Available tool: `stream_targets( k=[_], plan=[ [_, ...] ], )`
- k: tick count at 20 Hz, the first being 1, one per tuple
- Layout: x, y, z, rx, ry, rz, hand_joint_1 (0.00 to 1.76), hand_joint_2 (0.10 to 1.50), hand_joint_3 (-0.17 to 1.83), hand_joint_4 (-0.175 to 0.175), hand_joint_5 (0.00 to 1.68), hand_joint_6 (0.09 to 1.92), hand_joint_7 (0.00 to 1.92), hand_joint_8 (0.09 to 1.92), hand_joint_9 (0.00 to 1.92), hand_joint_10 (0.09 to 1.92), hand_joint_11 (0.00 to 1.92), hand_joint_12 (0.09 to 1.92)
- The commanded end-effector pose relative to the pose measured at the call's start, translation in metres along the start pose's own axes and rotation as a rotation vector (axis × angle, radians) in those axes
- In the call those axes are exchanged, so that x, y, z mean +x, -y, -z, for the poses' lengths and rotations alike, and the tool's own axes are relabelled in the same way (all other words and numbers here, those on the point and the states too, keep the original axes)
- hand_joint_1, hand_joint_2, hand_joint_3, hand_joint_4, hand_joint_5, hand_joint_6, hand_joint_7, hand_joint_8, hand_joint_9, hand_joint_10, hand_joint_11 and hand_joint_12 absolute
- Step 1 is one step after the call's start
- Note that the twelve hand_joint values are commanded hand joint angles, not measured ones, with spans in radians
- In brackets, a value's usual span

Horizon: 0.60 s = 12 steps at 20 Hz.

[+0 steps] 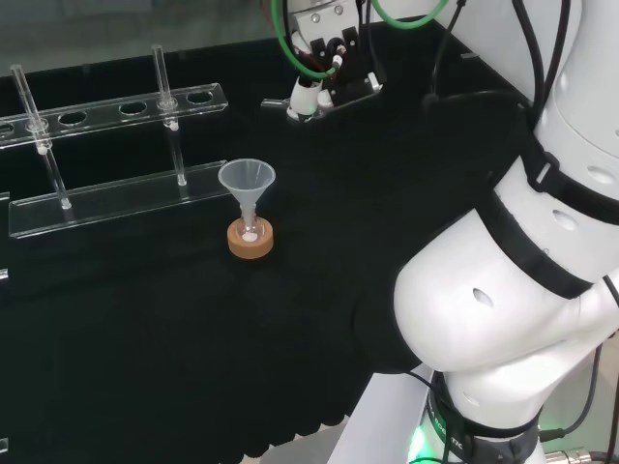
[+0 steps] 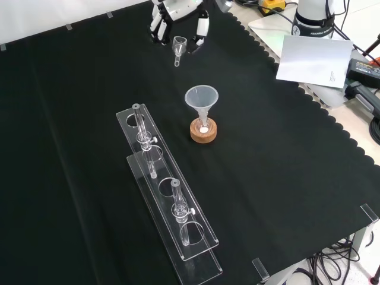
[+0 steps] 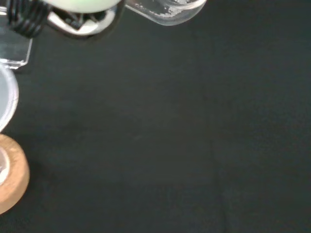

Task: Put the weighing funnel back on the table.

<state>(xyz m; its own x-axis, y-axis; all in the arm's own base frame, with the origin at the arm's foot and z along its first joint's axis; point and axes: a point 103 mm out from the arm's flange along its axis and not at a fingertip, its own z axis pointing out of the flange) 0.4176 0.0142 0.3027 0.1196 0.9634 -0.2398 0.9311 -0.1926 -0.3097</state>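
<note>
One small clear weighing funnel (image 2: 179,44) hangs under the robot hand (image 2: 172,10) at the top of the front view, cup uppermost and short stem pointing down toward the black cloth of the table (image 2: 285,166). Dark-tipped fingers (image 2: 157,28) curl down on either side of it, so the robot hand is closed on the piece and holds it above the cloth. In the wrist view the weighing funnel (image 3: 167,10) looms large and close beside a blurred pale part of the robot hand (image 3: 80,5), with bare cloth below it.

Nearer the camera in the front view, well apart from the held piece, the big funnel (image 2: 201,98) stands mouth up with its stem in a small flask set in a cork ring (image 2: 203,132); a little white material shows at the bottom of that flask. A clear rack (image 2: 169,196) lies to the left of the ring and stands empty on its two upright posts.

From the head view the robot hand (image 1: 324,72) sits at the far edge of the table (image 1: 193,348), behind and to the right of the funnel (image 1: 247,179) and its cork ring (image 1: 250,240), with the rack (image 1: 116,198) off to the left.
</note>
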Motion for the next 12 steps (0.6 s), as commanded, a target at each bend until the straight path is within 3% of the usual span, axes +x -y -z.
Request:
stream_targets(
  k=[1,8,12],
  plan=[
    [-0.019,-0.015,-0.001,-0.005,-0.009,-0.012,1.08,0.71,0.68,0.175,1.13,0.94,0.63,0.64,1.03,0.23,0.90,0.98],
    [-0.028,-0.048,-0.009,-0.003,-0.009,-0.002,1.08,0.71,0.68,0.175,1.12,0.94,0.63,0.64,1.03,0.23,0.90,0.98],
    [-0.024,-0.068,-0.015,0.018,0.025,0.006,1.08,0.71,0.68,0.175,1.12,0.95,0.63,0.64,1.03,0.23,0.90,0.98]
  ],
)
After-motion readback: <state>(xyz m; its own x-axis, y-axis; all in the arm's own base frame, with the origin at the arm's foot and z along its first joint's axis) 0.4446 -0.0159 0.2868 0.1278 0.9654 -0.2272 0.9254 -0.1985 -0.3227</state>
